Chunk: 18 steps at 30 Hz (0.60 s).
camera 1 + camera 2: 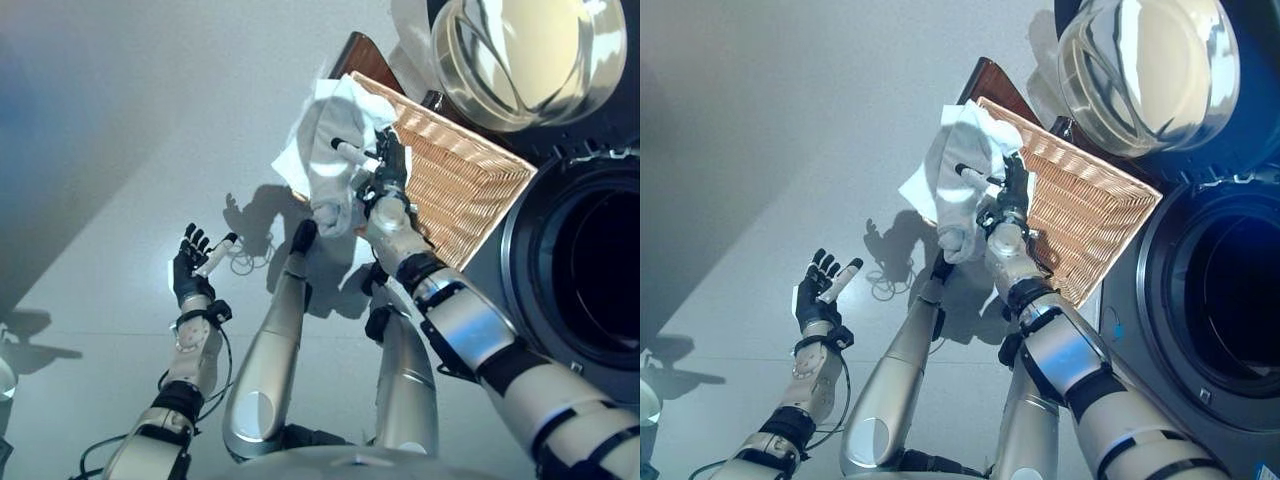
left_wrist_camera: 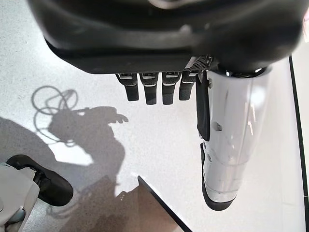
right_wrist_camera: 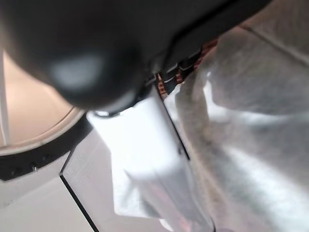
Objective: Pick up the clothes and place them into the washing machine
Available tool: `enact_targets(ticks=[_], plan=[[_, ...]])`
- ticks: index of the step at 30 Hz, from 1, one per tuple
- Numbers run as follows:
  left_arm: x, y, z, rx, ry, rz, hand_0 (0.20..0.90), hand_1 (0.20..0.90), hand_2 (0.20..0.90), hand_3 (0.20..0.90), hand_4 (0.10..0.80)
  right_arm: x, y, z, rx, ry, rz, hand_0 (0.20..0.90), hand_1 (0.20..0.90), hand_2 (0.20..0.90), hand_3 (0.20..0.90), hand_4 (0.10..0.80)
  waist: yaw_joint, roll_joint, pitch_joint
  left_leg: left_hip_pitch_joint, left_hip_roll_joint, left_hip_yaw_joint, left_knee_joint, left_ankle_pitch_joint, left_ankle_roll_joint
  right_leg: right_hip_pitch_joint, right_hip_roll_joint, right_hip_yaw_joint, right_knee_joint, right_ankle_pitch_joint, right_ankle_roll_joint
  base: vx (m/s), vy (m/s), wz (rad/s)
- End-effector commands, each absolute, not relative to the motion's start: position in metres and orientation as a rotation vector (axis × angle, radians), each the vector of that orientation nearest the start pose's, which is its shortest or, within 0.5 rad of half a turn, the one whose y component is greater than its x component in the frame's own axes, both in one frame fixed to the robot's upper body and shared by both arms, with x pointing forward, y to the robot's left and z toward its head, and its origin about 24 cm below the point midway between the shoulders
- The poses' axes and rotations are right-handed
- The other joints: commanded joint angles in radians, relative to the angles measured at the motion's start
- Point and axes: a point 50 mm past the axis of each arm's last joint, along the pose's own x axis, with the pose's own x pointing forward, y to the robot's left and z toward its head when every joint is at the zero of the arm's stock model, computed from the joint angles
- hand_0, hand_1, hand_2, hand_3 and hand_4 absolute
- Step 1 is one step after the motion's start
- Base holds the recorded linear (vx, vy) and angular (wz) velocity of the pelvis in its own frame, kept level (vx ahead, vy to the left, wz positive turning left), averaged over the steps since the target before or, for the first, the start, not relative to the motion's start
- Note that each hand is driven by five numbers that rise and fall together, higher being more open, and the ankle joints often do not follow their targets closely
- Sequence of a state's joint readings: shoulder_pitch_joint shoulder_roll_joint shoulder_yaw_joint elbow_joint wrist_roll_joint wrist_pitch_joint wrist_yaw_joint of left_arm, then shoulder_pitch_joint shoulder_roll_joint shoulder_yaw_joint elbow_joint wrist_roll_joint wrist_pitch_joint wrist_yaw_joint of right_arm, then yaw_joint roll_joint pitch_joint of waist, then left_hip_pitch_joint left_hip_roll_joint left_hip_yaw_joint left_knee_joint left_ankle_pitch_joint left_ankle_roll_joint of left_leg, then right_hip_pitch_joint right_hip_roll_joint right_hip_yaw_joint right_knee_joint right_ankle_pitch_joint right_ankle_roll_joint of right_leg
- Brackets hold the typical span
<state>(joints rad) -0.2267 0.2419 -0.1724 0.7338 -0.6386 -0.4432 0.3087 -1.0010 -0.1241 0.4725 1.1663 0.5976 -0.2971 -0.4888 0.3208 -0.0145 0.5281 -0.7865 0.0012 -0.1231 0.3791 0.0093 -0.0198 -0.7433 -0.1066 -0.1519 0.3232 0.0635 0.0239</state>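
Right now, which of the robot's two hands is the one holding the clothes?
The right hand, up by the wicker basket. It grips the white clothes, which hang down from it. The left hand is open over the floor, holding nothing.

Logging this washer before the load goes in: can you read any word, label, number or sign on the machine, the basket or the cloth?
None can be read.
Washing machine: no text or sign shows on its dark front, nor on its open door.
Wicker basket: no tag or print.
White cloth in the right hand: plain.
Left hand: open, empty, no marking legible.
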Motion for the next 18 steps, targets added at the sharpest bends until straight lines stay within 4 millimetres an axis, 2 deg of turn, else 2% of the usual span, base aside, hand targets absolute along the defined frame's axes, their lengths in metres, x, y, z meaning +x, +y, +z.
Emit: enact_targets(ticks=[1, 2, 3, 4, 5, 9, 12, 18], plan=[[0.255, 0.234, -0.029, -0.196, 0.114, 0.521, 0.9, 0.9, 0.9, 0.9, 0.8, 0.381, -0.063, 0.097, -0.183, -0.095, -0.083, 0.9, 0.9, 0.9, 0.9, 0.8, 0.024, 0.027, -0.008, 0.049, -0.073, 0.074, -0.169, 0.071, 0.038, 0.072, -0.004, 0.039, 0.08, -0.091, 0.021, 0.0, 0.0, 0.0], [0.255, 0.234, -0.029, -0.196, 0.115, 0.522, 0.9, 0.9, 0.9, 0.9, 0.8, 0.38, -0.063, 0.096, -0.184, -0.095, -0.084, 0.9, 0.9, 0.9, 0.9, 0.8, 0.024, 0.028, -0.008, 0.05, -0.073, 0.074, -0.17, 0.071, 0.038, 0.073, -0.004, 0.039, 0.08, -0.091, 0.021, -0.002, 0.01, -0.04], [0.253, 0.236, -0.03, -0.183, 0.115, 0.533, 0.9, 0.9, 0.9, 0.9, 0.8, 0.374, -0.073, 0.082, -0.382, -0.114, -0.078, 0.9, 0.9, 0.9, 0.9, 0.8, 0.014, 0.019, -0.008, 0.066, -0.071, 0.078, -0.171, 0.07, 0.039, 0.092, -0.003, 0.041, 0.074, -0.088, 0.022, 0.002, 0.005, -0.03], [0.252, 0.236, -0.031, -0.171, 0.117, 0.535, 0.9, 0.9, 0.9, 0.9, 0.8, 0.372, -0.083, 0.075, -0.48, -0.122, -0.092, 0.9, 0.9, 0.9, 0.9, 0.8, 0.01, 0.016, -0.008, 0.077, -0.071, 0.078, -0.173, 0.07, 0.04, 0.101, -0.003, 0.041, 0.073, -0.088, 0.022, 0.0, 0.0, 0.0], [0.252, 0.236, -0.031, -0.171, 0.117, 0.535, 0.9, 0.9, 0.9, 0.9, 0.8, 0.372, -0.083, 0.074, -0.481, -0.122, -0.092, 0.9, 0.9, 0.9, 0.9, 0.8, 0.01, 0.017, -0.008, 0.078, -0.071, 0.078, -0.173, 0.07, 0.04, 0.102, -0.003, 0.041, 0.072, -0.088, 0.022, 0.0, 0.0, 0.0], [0.25, 0.234, -0.035, -0.166, 0.13, 0.534, 0.9, 0.9, 0.9, 0.9, 0.8, 0.364, -0.121, 0.055, -0.72, -0.115, -0.141, 0.9, 0.9, 0.9, 0.9, 0.8, 0.001, 0.013, -0.008, 0.093, -0.072, 0.076, -0.173, 0.09, 0.045, 0.119, -0.002, 0.03, 0.073, -0.071, 0.017, -0.043, -0.001, -0.03], [0.246, 0.235, -0.039, -0.146, 0.147, 0.518, 0.9, 0.9, 0.9, 0.9, 0.8, 0.36, -0.139, 0.048, -0.986, -0.151, -0.119, 0.9, 0.9, 0.9, 0.9, 0.8, 0.0, 0.014, -0.008, 0.121, -0.075, 0.076, -0.172, 0.086, 0.045, 0.147, -0.002, 0.031, 0.071, -0.074, 0.019, 0.005, -0.001, 0.02], [0.241, 0.239, -0.045, -0.15, 0.173, 0.518, 0.9, 0.9, 0.9, 0.9, 0.8, 0.361, -0.176, 0.044, -1.046, -0.058, -0.213, 0.9, 0.9, 0.9, 0.9, 0.8, -0.002, 0.012, -0.008, 0.153, -0.075, 0.078, -0.173, 0.083, 0.047, 0.177, -0.002, 0.035, 0.073, -0.078, 0.018, 0.002, 0.001, 0.01]])
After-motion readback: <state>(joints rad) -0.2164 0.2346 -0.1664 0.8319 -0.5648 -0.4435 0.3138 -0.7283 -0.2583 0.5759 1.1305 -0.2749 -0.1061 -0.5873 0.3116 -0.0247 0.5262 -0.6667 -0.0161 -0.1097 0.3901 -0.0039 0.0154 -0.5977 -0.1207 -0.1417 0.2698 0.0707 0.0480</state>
